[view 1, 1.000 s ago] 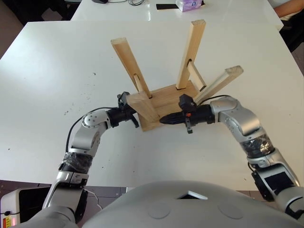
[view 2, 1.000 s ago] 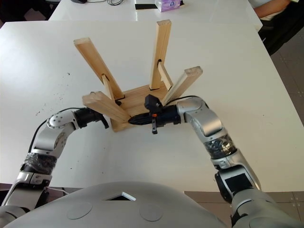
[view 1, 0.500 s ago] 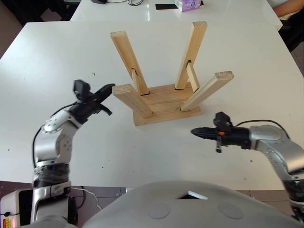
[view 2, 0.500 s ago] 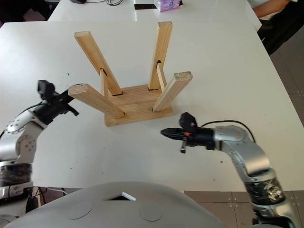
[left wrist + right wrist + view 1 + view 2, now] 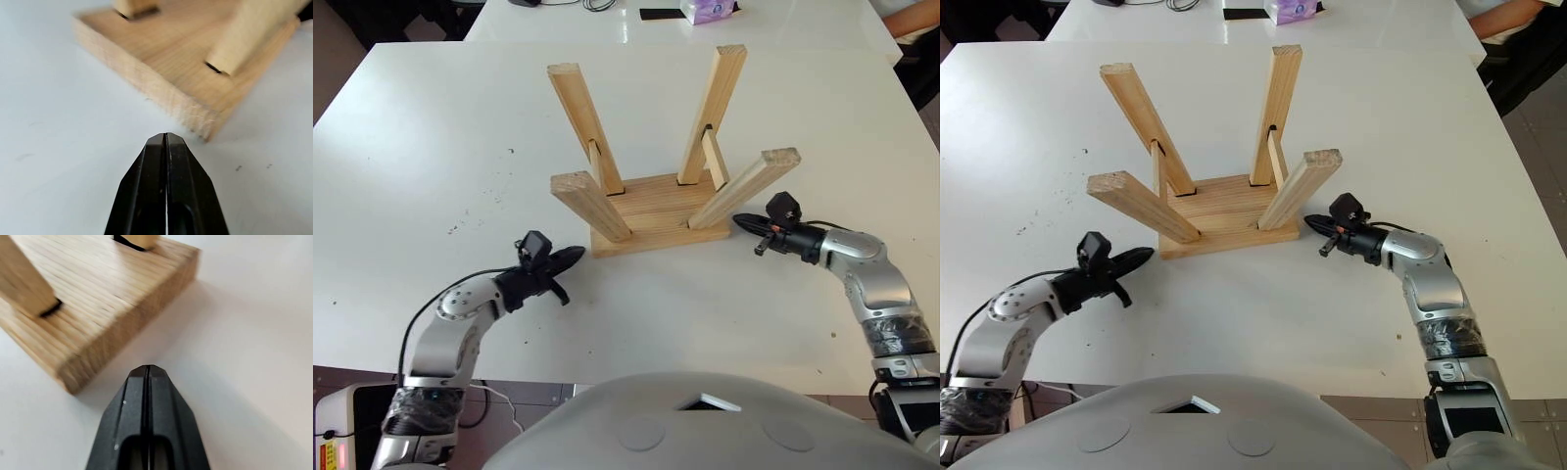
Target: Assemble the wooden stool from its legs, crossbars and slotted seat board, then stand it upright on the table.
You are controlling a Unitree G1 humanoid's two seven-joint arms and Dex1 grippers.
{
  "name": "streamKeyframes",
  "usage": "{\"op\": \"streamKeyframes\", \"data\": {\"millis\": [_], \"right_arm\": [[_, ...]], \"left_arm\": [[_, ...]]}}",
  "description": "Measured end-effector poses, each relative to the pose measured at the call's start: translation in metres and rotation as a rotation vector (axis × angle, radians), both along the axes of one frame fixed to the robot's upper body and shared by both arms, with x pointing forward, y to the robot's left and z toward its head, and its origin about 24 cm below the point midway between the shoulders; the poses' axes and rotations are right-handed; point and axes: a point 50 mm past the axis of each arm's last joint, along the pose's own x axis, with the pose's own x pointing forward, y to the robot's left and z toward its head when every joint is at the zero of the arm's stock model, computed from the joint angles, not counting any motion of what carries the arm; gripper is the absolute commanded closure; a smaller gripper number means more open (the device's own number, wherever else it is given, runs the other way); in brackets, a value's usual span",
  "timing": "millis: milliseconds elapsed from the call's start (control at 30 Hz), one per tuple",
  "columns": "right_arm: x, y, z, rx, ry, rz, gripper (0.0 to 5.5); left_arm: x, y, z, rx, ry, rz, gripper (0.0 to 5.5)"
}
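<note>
The wooden stool [image 5: 651, 211] lies upside down in the middle of the white table [image 5: 431, 147], seat board flat on the surface, legs splayed upward with crossbars [image 5: 713, 162] between them. My left gripper [image 5: 576, 256] is shut and empty, low over the table a little short of the seat board's near left corner [image 5: 208, 131]. My right gripper [image 5: 738, 219] is shut and empty too, its tip just off the seat board's near right corner [image 5: 68, 382]. Neither touches the wood.
A second table stands behind, with a tissue box [image 5: 705, 9] and a dark flat object [image 5: 658, 14] on it. Small dark specks dot the table [image 5: 475, 211] to the left. Open surface lies on all sides of the stool.
One second ago both grippers were against the tilted seat board. The stool now rests flat. The left arm swung out left, then returned low near the corner. The right pulled back, then closed in again.
</note>
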Motion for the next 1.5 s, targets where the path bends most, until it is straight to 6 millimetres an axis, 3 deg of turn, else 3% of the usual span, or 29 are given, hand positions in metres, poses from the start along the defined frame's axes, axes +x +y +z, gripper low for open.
{"op": "streamKeyframes", "data": {"millis": [300,533,733,1233,1500], "right_arm": [[-0.011,0.006,0.004,-0.018,0.027,0.015,5.50],[-0.024,0.009,0.005,-0.017,0.031,0.003,5.50],[-0.033,-0.004,0.007,-0.041,0.041,-0.001,5.50],[-0.040,0.008,0.005,-0.024,0.054,0.041,5.50],[-0.047,0.007,0.013,-0.018,0.099,0.048,5.50]], "left_arm": [[0.009,-0.001,-0.002,0.008,-0.044,0.027,5.47],[0.001,0.004,-0.002,0.018,-0.042,0.033,5.47],[-0.001,0.006,-0.001,0.019,-0.043,0.035,5.47],[-0.004,0.008,-0.003,0.023,-0.030,0.020,5.47],[-0.019,0.003,0.006,0.012,0.011,-0.015,5.47]]}}
